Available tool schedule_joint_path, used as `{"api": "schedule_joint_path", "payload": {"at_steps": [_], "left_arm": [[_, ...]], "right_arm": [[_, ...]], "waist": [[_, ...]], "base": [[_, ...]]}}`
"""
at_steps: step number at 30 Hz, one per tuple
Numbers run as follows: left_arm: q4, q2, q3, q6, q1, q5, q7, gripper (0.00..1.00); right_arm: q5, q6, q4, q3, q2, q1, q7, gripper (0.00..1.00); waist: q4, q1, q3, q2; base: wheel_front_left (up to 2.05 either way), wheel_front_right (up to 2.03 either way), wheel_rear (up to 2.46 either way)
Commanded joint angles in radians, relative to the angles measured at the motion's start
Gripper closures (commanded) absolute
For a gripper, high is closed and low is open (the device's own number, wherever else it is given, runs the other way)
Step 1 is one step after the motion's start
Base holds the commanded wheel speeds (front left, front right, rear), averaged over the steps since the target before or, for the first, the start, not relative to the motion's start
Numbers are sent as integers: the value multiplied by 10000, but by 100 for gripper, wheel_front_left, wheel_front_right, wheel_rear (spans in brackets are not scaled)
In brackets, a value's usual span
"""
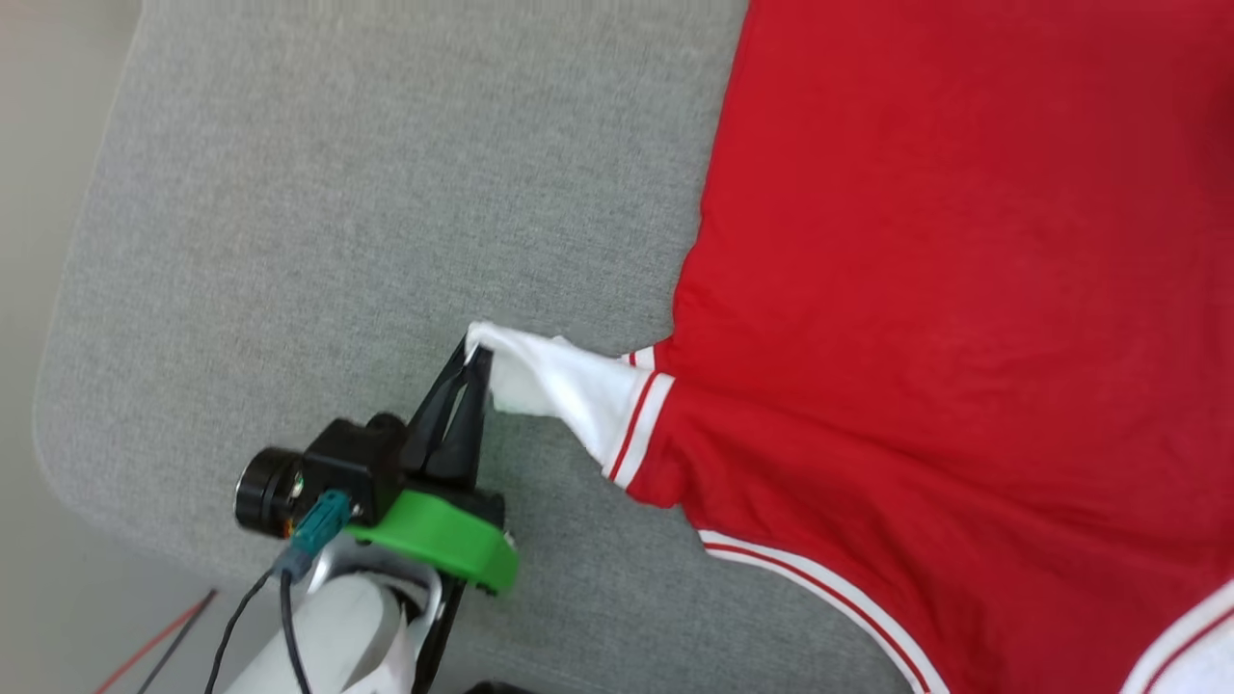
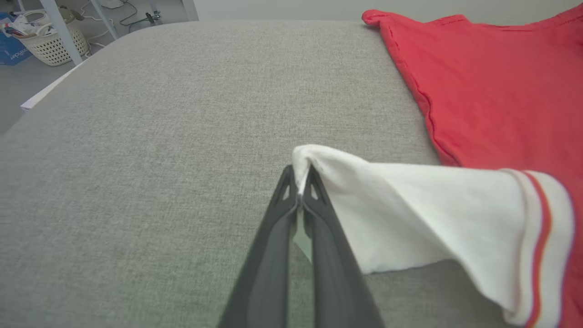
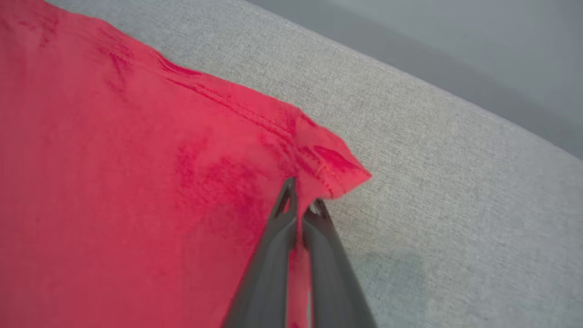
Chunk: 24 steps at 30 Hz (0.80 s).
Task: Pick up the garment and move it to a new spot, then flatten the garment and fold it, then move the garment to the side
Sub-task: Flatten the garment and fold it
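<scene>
Red garment, sleeve in left gripper, corner seemingly in right gripper.

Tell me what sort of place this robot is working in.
Probably an indoor room set up for folding laundry: a wide grey fabric-covered surface carries a red garment, and beyond its edge a pale basket sits on the floor beside white legs and loose cables.

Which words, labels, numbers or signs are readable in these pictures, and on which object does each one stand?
No text here can be read.
blue object on the floor, left wrist view: pale lettering, too small and blurred to read.
garment: the red cloth and white sleeve in view carry no letters or numbers.
</scene>
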Motion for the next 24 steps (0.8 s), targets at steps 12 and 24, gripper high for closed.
{"api": "schedule_joint_path", "payload": {"at_steps": [12,24], "left_arm": [[59,771,661,438,1671,-365,-36,100],[-139,1031,785,702,2375,-575,37,100]], "right_arm": [[1997,-7,-2425,212,-2004,4482,-1623,100],[2469,-7,-3740,-2089,-1154,10771,-2548,100]], "waist": [[-2394,-1,-2949,0],[-3055,-1,-3271,0]], "base": [[0,0,0],[0,0,0]]}}
